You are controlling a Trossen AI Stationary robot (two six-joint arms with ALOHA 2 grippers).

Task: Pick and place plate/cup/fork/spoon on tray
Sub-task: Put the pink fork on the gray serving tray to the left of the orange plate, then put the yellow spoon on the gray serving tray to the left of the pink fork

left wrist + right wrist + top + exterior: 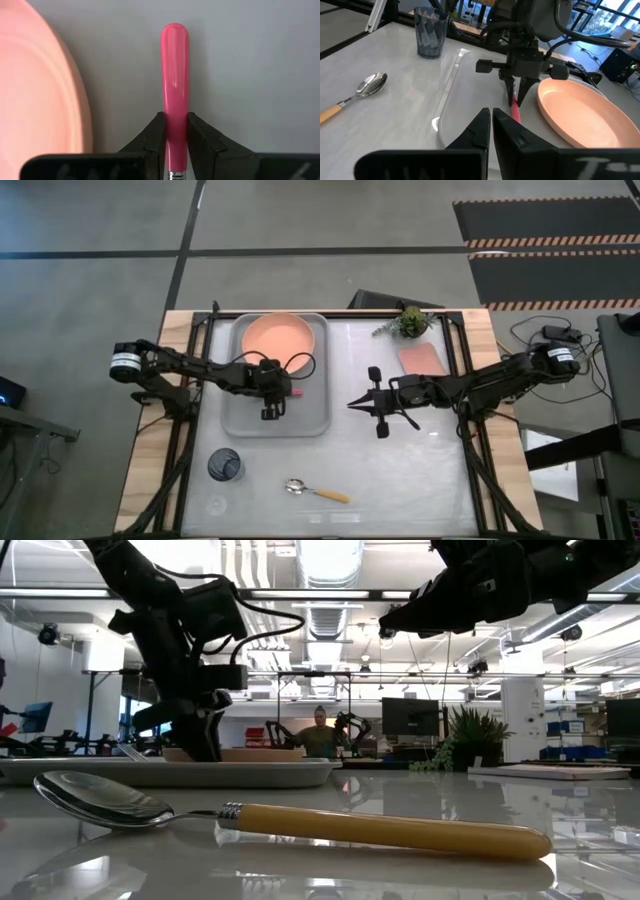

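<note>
1. The left tool (272,406) is over the grey tray (240,415). Its two dark fingers (151,137) are pinched tight on the pink-red handle of the fork (174,90).
2. In the left wrist view the handle sticks out past the fingertips, and the grey tray floor lies under it.
3. The orange plate (277,335) sits in the tray, just beside the left tool. In the left wrist view its rim is close to the fork handle but does not touch it.
4. The right tool (383,403) hangs over the bare desk (420,470), well apart from the tray. Its fingers (479,131) are closed together with nothing between them.
5. In the right wrist view the left tool, the fork and the plate show ahead of the right tool's fingertips.
6. The dark cup (225,466) stands on the desk outside the tray, well apart from the left tool, near the tray's corner.
7. The spoon (317,491) lies flat on the desk, well apart from both tools. Its silver bowl points toward the cup and its orange-yellow handle points away from it.
8. No tool touches the cup or the spoon.
</note>
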